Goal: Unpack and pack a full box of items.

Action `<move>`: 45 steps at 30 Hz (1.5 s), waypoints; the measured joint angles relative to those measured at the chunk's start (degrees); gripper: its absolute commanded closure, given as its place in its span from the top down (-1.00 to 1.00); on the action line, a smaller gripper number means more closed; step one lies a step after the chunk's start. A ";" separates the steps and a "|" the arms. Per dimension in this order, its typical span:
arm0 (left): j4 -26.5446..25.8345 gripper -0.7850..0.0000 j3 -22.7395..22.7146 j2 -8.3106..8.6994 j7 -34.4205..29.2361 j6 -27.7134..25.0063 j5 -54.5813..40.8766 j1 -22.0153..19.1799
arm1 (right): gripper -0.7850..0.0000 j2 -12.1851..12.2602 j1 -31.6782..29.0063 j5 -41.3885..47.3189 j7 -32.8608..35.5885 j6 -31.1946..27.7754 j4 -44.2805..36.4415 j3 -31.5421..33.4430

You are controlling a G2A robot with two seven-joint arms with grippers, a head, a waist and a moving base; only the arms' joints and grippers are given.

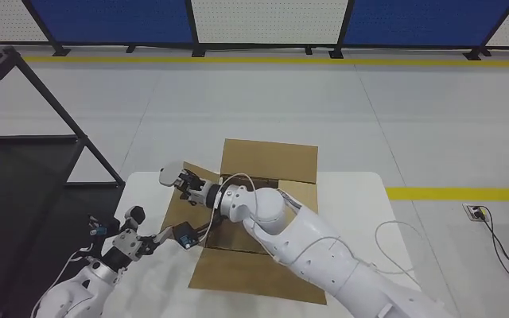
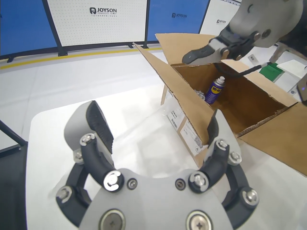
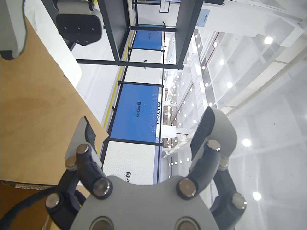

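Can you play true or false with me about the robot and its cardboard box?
1. The cardboard box is open. True.
2. A blue spray can is inside the box. True.
3. The left gripper is holding the can. False: it is open and empty, outside the box.
4. The box sits on the floor. False: it sits on the white table.
5. The right gripper is open, next to a box flap. True.
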 measured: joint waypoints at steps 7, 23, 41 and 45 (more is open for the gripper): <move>1.33 1.00 0.58 -0.13 -1.07 1.52 -0.24 -0.68 | 1.00 4.98 -6.56 -5.51 -2.30 3.88 -10.56 7.62; 7.16 1.00 5.40 -0.72 -6.51 3.52 0.62 -5.44 | 1.00 13.98 -27.25 -15.52 -10.14 2.68 -36.53 27.65; 9.99 1.00 8.03 -0.98 -8.23 1.93 1.41 -7.00 | 1.00 14.53 -28.04 -16.06 -10.96 1.56 -38.12 28.86; 9.94 1.00 8.33 -0.96 -8.51 1.44 1.78 -6.86 | 1.00 14.50 -27.84 -16.10 -10.82 1.38 -38.14 28.65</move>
